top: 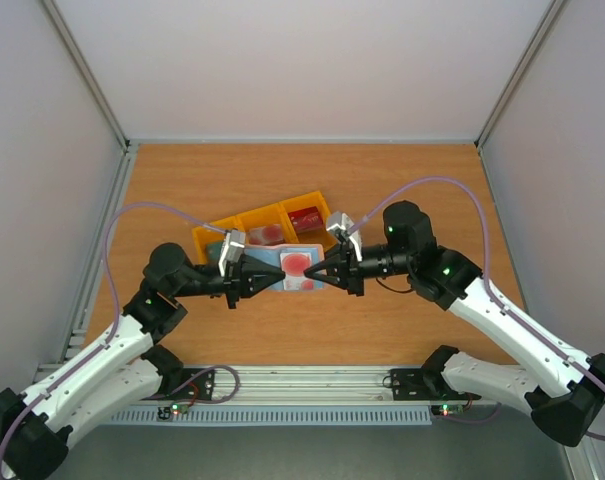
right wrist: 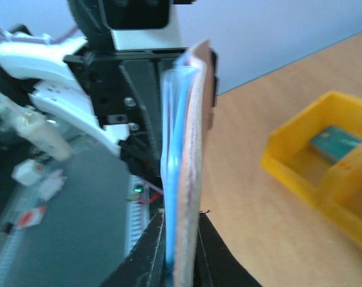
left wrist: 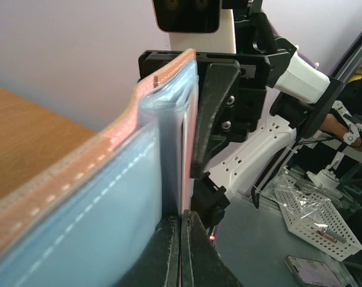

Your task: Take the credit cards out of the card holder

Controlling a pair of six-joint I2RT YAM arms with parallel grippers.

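The card holder (top: 313,284) hangs above the table between my two grippers, taupe-brown outside and pale blue inside (left wrist: 109,203). A whitish-pink card with a red blotch (top: 297,262) shows in it from above. My left gripper (top: 280,278) comes in from the left, its jaws (left wrist: 182,239) shut on that card's thin edge (left wrist: 185,179). My right gripper (top: 318,272) faces it from the right, its jaws (right wrist: 181,239) pressed on both sides of the card holder (right wrist: 189,149). A dark red card (top: 305,215) and a teal card (right wrist: 335,142) lie in the yellow tray.
The yellow three-compartment tray (top: 244,216) stands on the wooden table just behind the grippers, also seen in the right wrist view (right wrist: 288,161). White walls enclose the table on three sides.
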